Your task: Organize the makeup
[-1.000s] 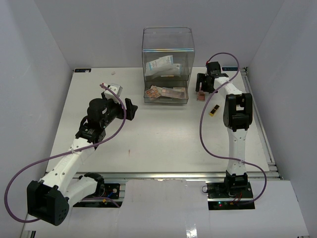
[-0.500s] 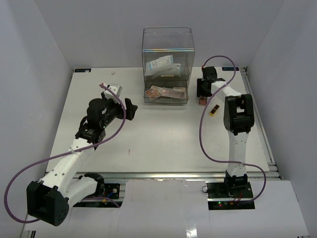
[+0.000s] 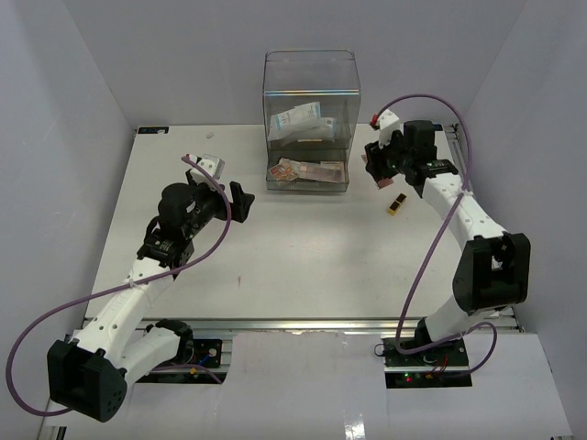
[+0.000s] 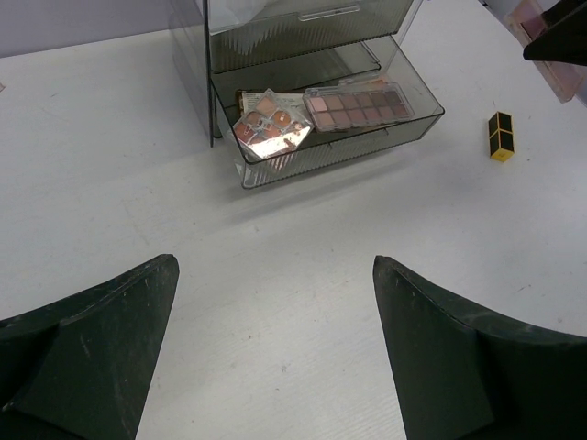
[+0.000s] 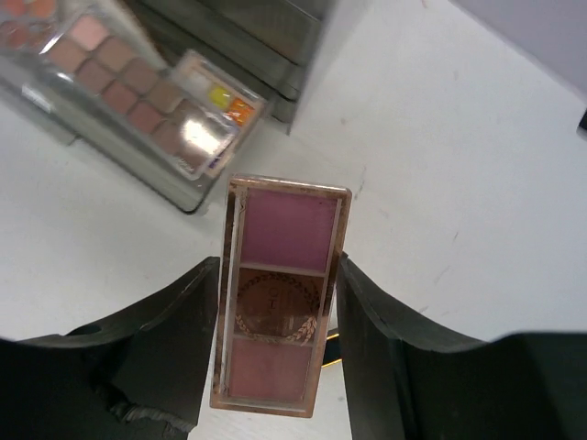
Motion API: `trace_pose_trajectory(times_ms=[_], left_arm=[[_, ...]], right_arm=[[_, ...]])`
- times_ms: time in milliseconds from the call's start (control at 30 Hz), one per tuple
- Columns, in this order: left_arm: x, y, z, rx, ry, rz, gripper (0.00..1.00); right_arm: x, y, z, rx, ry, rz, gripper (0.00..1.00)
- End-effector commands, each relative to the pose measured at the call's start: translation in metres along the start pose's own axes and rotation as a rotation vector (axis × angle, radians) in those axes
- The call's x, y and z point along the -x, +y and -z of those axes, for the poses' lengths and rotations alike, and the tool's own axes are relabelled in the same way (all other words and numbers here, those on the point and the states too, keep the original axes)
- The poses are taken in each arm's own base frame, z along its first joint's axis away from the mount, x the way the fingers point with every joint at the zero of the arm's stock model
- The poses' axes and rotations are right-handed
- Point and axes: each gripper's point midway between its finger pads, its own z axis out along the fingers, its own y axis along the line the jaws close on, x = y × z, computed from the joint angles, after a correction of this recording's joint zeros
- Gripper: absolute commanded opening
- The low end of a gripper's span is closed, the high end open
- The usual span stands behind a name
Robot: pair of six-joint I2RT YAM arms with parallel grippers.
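Note:
My right gripper [image 3: 377, 169] is shut on a pink three-pan palette with a gold rim [image 5: 279, 302], held off the table just right of the clear drawer box [image 3: 309, 92]. A small black-and-yellow tube [image 3: 396, 203] lies on the table below it, also in the left wrist view [image 4: 500, 136]. The open lower drawer [image 4: 417, 124] holds a long pink-brown palette [image 4: 358, 101] and a square one [image 4: 269, 129]. White-blue sachets [image 3: 301, 120] sit in the upper compartment. My left gripper [image 4: 273, 266] hangs open over bare table, left of the box.
The grey walls close in the table on the left, back and right. A small white object [image 3: 210, 134] lies near the back left edge. The purple cable [image 3: 422, 99] loops above the right arm.
The right gripper closed on the pink palette and lifted it off the table beside the box. The right arm's elbow swung out to the right. The left arm barely moved.

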Motion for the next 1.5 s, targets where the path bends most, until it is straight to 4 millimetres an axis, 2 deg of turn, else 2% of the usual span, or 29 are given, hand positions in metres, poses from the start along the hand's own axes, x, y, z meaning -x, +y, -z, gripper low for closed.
trace_pose_trajectory(times_ms=[0,133,167,233,300,367,433,500,867,1000,1067,1133,1200,1467], left_arm=[[0.016,-0.007,0.005,-0.027,-0.045,-0.002,0.98],[0.015,-0.004,0.004,-0.016,-0.04,-0.004,0.98],[0.014,-0.004,0.004,-0.012,-0.038,-0.004,0.98],[0.013,-0.003,0.004,-0.007,-0.036,-0.006,0.98],[0.013,-0.001,0.004,-0.001,-0.035,-0.007,0.98],[0.012,-0.001,0.003,-0.001,-0.033,-0.008,0.98],[0.012,-0.001,0.003,-0.001,-0.033,-0.009,0.98],[0.012,-0.001,0.003,-0.001,-0.031,-0.008,0.98],[0.013,-0.002,0.003,-0.007,-0.032,-0.011,0.98],[0.012,-0.002,0.003,-0.005,-0.03,-0.011,0.98],[0.012,-0.002,0.003,-0.005,-0.031,-0.011,0.98],[0.012,-0.002,0.003,-0.005,-0.031,-0.011,0.98],[0.012,-0.003,0.003,-0.009,-0.029,-0.011,0.98],[0.012,-0.003,0.003,-0.012,-0.031,-0.009,0.98]], right_arm=[[0.025,0.078,0.006,0.26,-0.099,0.463,0.15],[0.04,0.109,-0.009,0.234,-0.092,0.729,0.15],[0.05,0.114,-0.012,0.223,-0.105,0.772,0.15],[0.058,0.126,-0.026,0.222,-0.107,0.855,0.15],[0.077,0.126,-0.034,0.176,-0.12,0.925,0.15],[0.078,0.123,-0.051,0.145,-0.091,0.966,0.15],[0.091,0.122,-0.062,0.116,-0.098,1.018,0.15],[0.088,0.119,-0.077,0.088,-0.074,1.052,0.16],[0.087,0.119,-0.122,0.058,-0.061,1.129,0.28],[0.086,0.119,-0.131,0.056,-0.056,1.13,0.41],[0.085,0.117,-0.134,0.043,-0.049,1.128,0.58],[0.084,0.117,-0.135,0.041,-0.047,1.125,0.66],[0.087,0.116,-0.13,0.034,-0.057,1.111,0.91],[0.101,0.116,-0.108,0.024,-0.102,1.072,0.91]])
